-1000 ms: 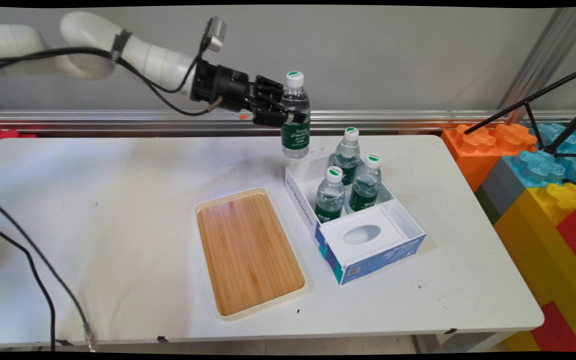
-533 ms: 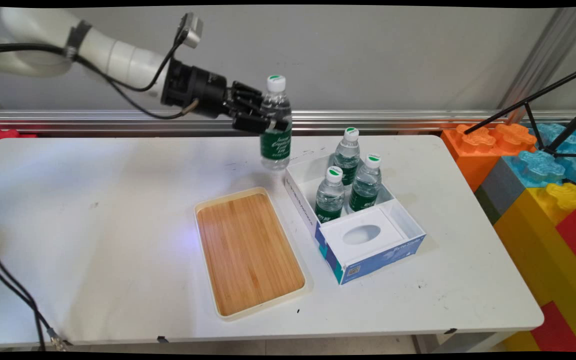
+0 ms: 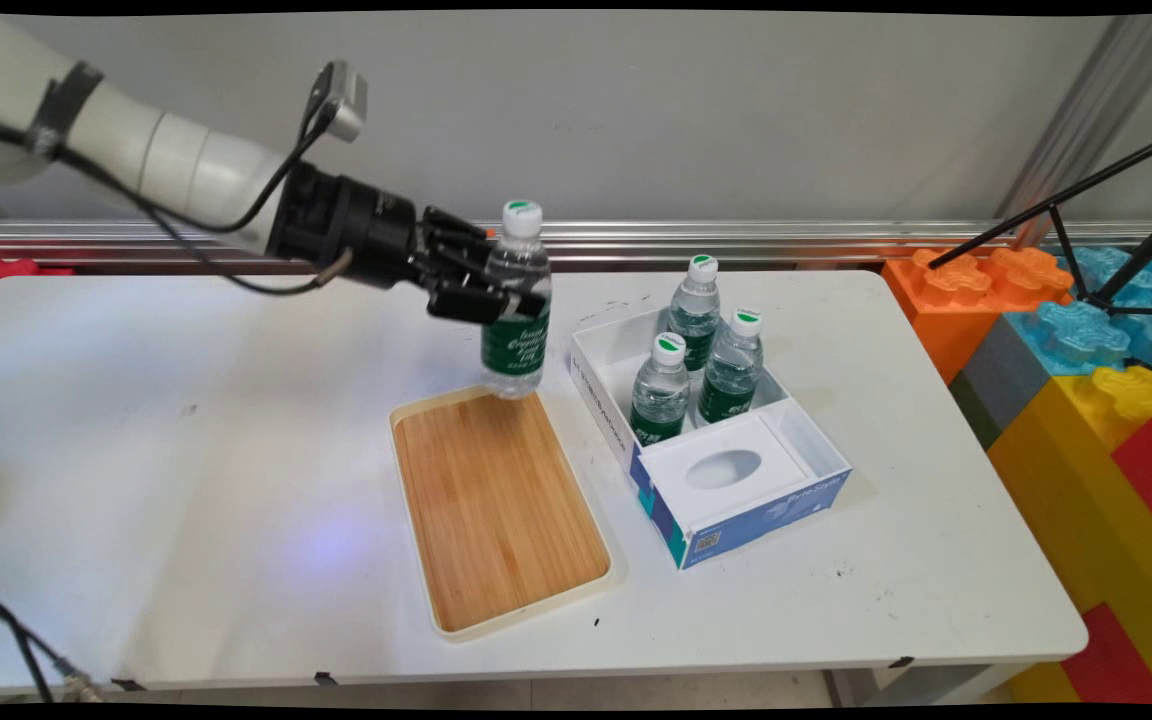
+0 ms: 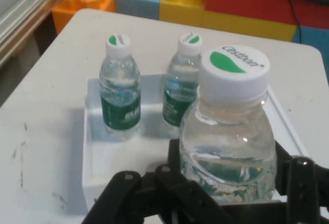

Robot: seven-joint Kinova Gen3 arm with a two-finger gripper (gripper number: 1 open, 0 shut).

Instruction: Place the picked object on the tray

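Main view: gripper (image 3: 506, 300) squeezes a water bottle (image 3: 516, 300) (white cap, green label) up over the wooden tray's (image 3: 496, 500) far end; box (image 3: 726, 500) with three bottles (image 3: 701, 360) sits right.

The white cap (image 4: 234, 70) of the held bottle (image 4: 229, 147) is showing a green mark and the word "Cestbon" in the hand view. The green label (image 3: 514, 347) on that bottle in the main view is carrying white script too small to read. The long side of the box (image 3: 604, 415) is bearing a line of dark print, and its blue front (image 3: 766, 515) is carrying pale lettering and a small square code; none of these is reading clearly.
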